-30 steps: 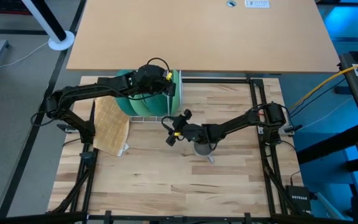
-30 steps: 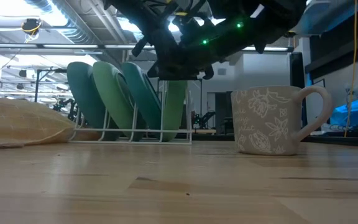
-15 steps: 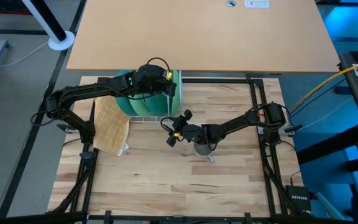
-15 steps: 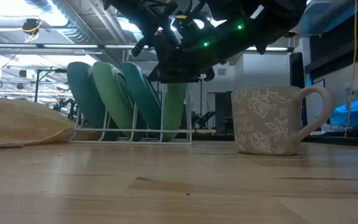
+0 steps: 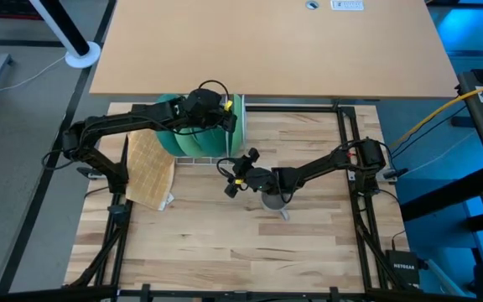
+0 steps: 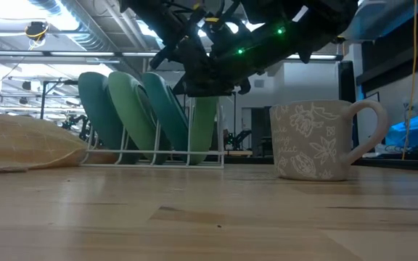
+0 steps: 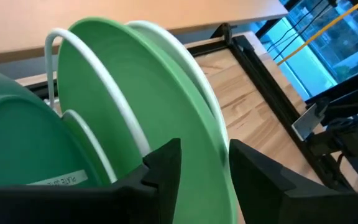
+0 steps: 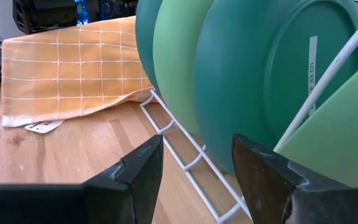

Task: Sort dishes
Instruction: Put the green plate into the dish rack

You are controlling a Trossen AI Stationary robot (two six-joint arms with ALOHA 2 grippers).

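Cloth is lying near the table's left edge, just beside the rack, which is standing toward the far edge, left of centre. Four plates are standing in the rack: dark teal, light green, dark teal, light green, left to right in the low view.

Left gripper is hovering over the rack's right end; in the left wrist view its fingers are straddling the rim of the last light green plate, spread slightly, seemingly not clamping.

Right gripper is waiting just in front of the rack, near table centre, fingers spread and empty, facing the plates. Mug is standing upright on the wood, right of the rack, partly under the right arm in the high view.

Judgement: step in hand is reaching down with opening fingers to grasp the last plate and lift it out. To do it well: close on the rim before lifting, then draw the plate straight up out of the wires so the rim is not dragged.

Versus earlier frames: left gripper is shifting only slightly over the rack; plates, mug and right arm are staying put
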